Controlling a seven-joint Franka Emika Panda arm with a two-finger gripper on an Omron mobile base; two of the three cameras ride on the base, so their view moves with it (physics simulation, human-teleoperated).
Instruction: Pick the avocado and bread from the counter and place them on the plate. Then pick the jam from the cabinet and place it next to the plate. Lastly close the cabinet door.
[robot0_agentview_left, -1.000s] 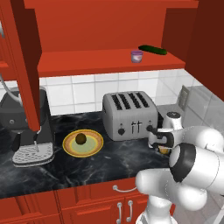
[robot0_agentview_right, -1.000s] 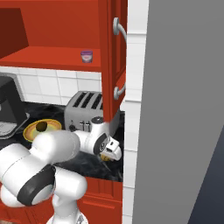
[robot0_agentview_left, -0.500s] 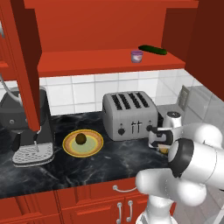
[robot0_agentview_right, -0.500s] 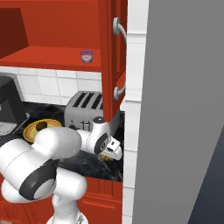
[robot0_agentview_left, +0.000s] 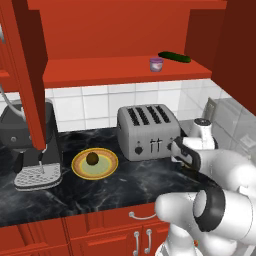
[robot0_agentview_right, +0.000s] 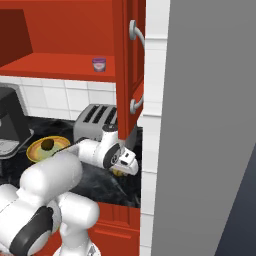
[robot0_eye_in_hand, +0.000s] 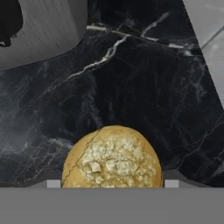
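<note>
Left base view: the avocado (robot0_agentview_left: 92, 158) sits on the plate (robot0_agentview_left: 110, 164), left of the toaster (robot0_agentview_left: 148, 131); the jam (robot0_agentview_left: 156, 64) stands on the cabinet (robot0_agentview_left: 125, 70) shelf.

Right base view: the claw (robot0_agentview_right: 120, 171) hangs low over the tabletop (robot0_agentview_right: 100, 181), right of the toaster.

Hand view: the claw pinches the bread (robot0_eye_in_hand: 112, 159).

Black white-veined marble counter (robot0_agentview_left: 105, 192): silver four-slot toaster (robot0_agentview_left: 147, 131); left of it yellow-rimmed plate (robot0_agentview_left: 95, 163), black coffee machine (robot0_agentview_left: 27, 145); right, golden bread (robot0_eye_in_hand: 112, 158).

Avocado (robot0_agentview_left: 92, 158) on plate (robot0_agentview_left: 110, 166) left of toaster (robot0_agentview_left: 148, 131); jam (robot0_agentview_left: 156, 64) on shelf above.
</note>
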